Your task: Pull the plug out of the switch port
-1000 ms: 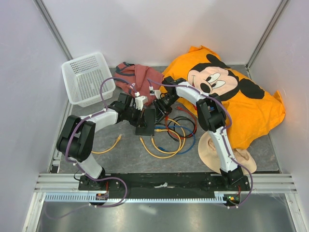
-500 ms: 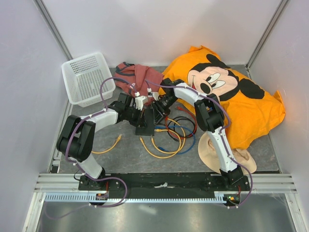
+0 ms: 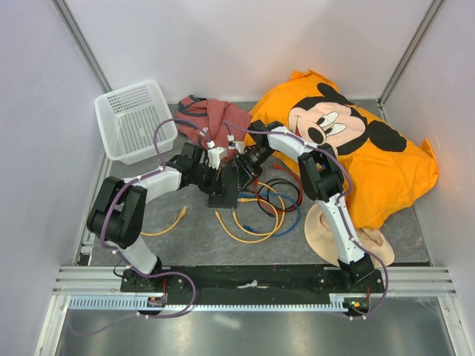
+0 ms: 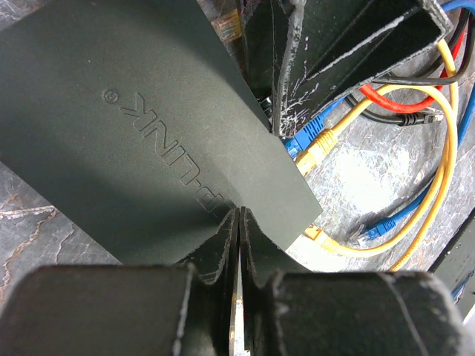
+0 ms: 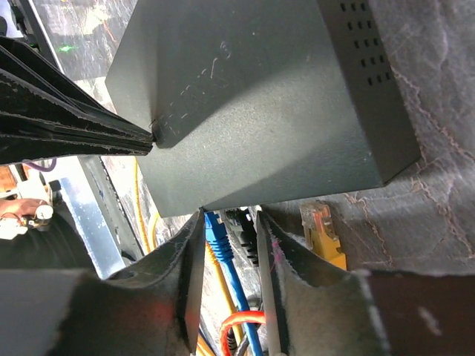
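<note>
**Pinned switch, blue plug between the fingers**

The left gripper (image 4: 237, 245) is pressed together on the switch (image 4: 148, 126) edge, holding it on the counter (image 4: 30, 215). The right gripper (image 5: 228, 256) straddles the blue plug (image 5: 215, 233), fingers narrowly spread; whether they touch it is unclear. If the pinch slips, the switch could drag along. The port itself is hidden.

Overhead camera looks down across the whole table; both wrist cameras sit close, facing the switch (image 4: 148, 126) they share from opposite sides.
</note>
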